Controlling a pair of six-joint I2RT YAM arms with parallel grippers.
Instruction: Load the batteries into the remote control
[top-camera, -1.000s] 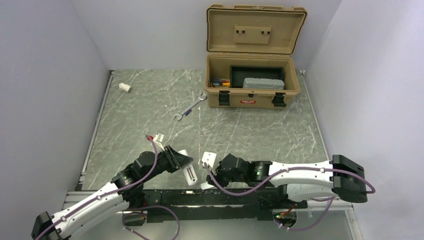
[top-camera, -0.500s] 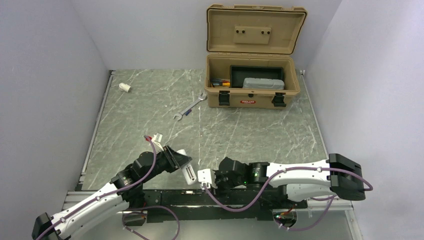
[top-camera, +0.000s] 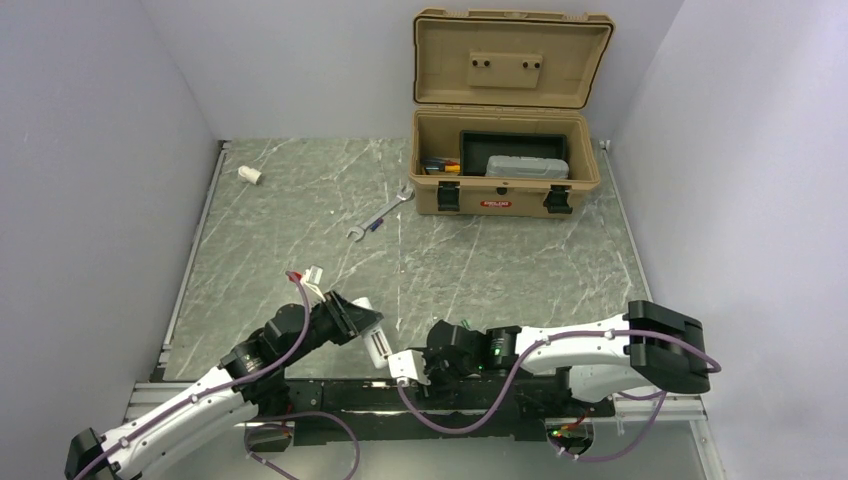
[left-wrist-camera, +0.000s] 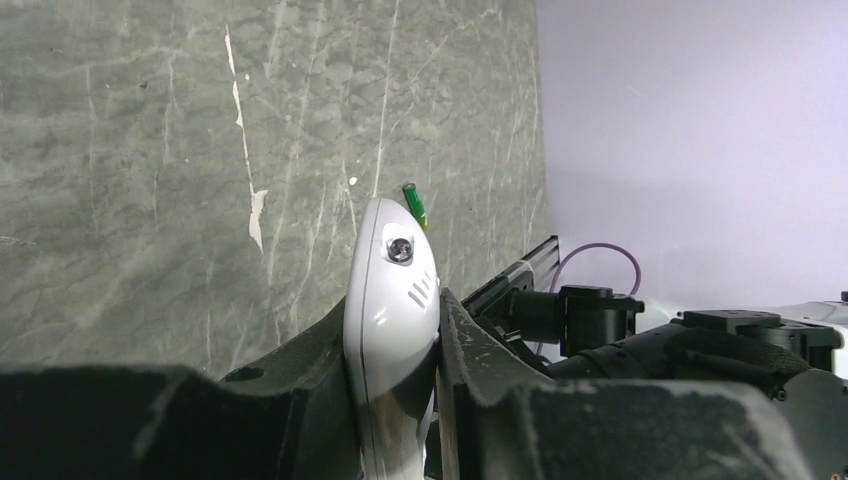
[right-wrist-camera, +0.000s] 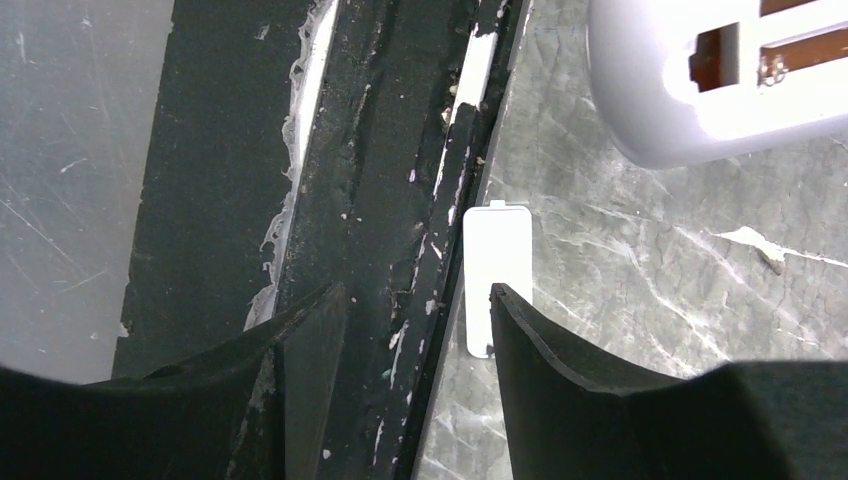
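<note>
White plastic fills my left claw (left-wrist-camera: 395, 338): it is clamped on the remote control (left-wrist-camera: 390, 290), low over the near edge of the desk (top-camera: 300, 220). A green battery (left-wrist-camera: 414, 205) shows just past the remote's tip. My right claw (right-wrist-camera: 415, 320) hangs partly spread and empty above a small white cover (right-wrist-camera: 497, 265).

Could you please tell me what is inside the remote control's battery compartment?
Inside the remote control, two open brown bays show a spring contact and no battery. The rest of the compartment is cut off by the frame.
</note>
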